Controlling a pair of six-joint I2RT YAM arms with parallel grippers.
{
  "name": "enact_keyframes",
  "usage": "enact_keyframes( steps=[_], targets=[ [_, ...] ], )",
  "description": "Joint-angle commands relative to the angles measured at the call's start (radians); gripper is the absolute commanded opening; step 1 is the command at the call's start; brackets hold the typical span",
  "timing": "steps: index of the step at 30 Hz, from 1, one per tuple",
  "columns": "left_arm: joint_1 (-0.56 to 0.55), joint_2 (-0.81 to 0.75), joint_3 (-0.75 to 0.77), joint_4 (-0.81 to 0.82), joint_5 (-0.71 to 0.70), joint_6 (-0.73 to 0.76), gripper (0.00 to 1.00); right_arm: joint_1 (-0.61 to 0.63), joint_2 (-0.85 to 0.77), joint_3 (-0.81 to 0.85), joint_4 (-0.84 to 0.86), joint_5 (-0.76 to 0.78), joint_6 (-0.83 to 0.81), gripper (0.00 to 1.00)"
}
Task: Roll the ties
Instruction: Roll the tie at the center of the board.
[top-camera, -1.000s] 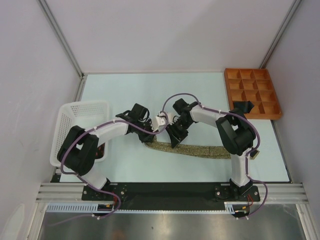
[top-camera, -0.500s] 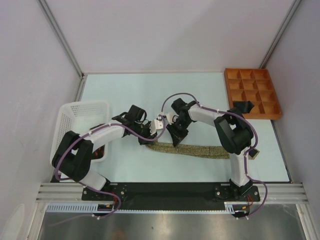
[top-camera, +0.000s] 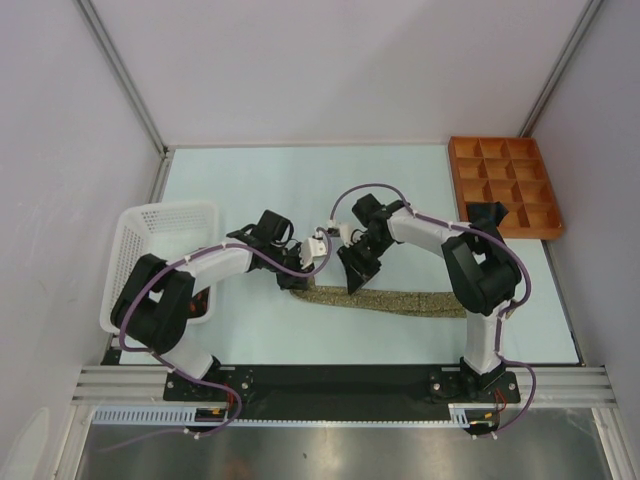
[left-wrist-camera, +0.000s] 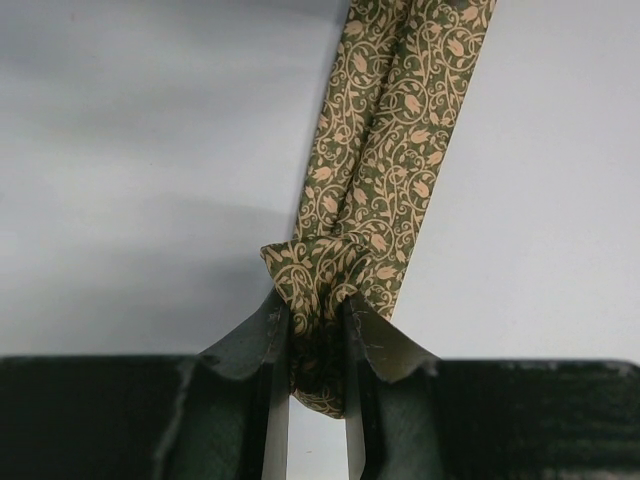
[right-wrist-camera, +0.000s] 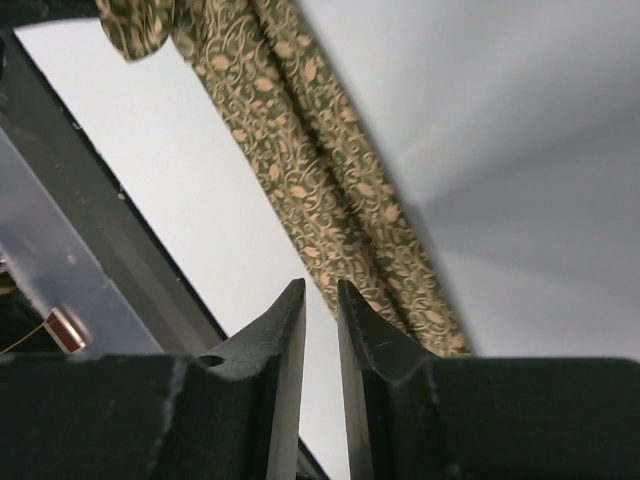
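White mesh basket (top-camera: 170, 213) sits at the left edge of the desk (top-camera: 300, 190), long side running front to back. Orange compartment tray (top-camera: 520, 185) is in the far right corner, a grid of small square cells, tight against the right wall. The two are well apart; desk top is pale blue-white.

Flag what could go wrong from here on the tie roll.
1. The left gripper pinches only a bunched end of the olive patterned tie; the fabric may slip out or roll crooked.
2. The right gripper shows jaws narrowly apart with no fabric between them and the tie lying just beside them; a pinch here could miss it.
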Motion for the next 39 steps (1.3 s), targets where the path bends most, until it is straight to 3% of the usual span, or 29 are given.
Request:
enact_keyframes(
  steps=[1, 11, 20, 27, 35, 39],
  targets=[
    [0.014, -0.004, 0.015, 0.045, 0.035, -0.026, 0.06, 0.016, -0.013, -0.038, -0.012, -0.082, 0.029, 0.23],
    [0.015, -0.025, 0.003, 0.024, 0.062, 0.010, 0.06, 0.003, 0.076, -0.001, 0.046, 0.019, 0.041, 0.22],
    [0.014, -0.041, 0.004, -0.062, 0.144, 0.166, 0.07, -0.024, 0.145, 0.023, 0.046, 0.042, 0.066, 0.21],
    [0.011, 0.018, 0.046, -0.133, 0.087, 0.260, 0.07, -0.018, 0.147, 0.010, 0.035, 0.044, 0.058, 0.21],
    [-0.020, 0.090, 0.075, -0.180, -0.026, 0.272, 0.08, -0.037, 0.145, 0.022, 0.046, 0.076, 0.058, 0.22],
    [-0.023, 0.096, 0.058, -0.153, -0.059, 0.261, 0.10, -0.041, 0.125, 0.031, 0.031, 0.013, 0.067, 0.25]
  ],
)
